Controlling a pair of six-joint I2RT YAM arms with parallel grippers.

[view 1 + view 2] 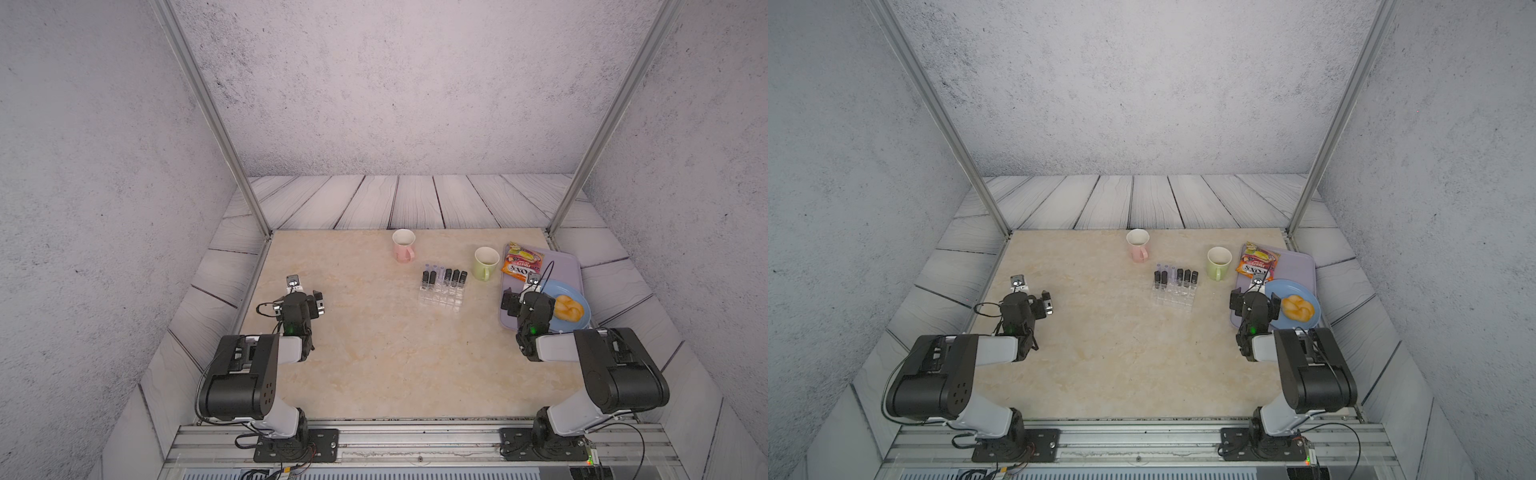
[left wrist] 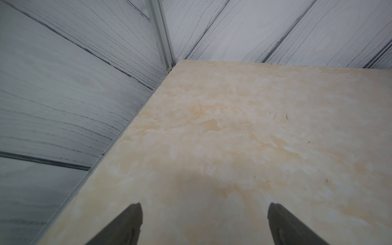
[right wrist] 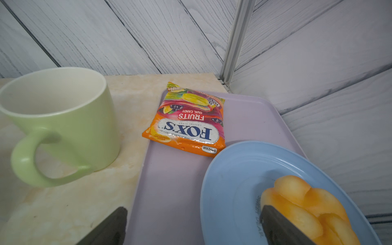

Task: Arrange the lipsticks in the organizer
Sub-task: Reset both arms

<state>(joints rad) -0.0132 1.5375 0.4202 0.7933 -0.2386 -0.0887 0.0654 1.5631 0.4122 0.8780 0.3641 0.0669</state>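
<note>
Lipsticks (image 1: 444,277) stand upright in the organizer (image 1: 439,299) on the bench (image 1: 374,357); left jaws spread wide near its left edge, right jaws spread wide above the lilac tray (image 1: 562,266), both empty.

Whole counter (image 1: 374,365) is looked down on from high behind the arm bases (image 1: 291,444) in both top views, facing the back wall (image 1: 395,104). A counter corner is seen close from the left wrist; the green mug (image 3: 63,118) and lilac tray (image 3: 169,191), centre right in top views, from the right wrist.
</note>
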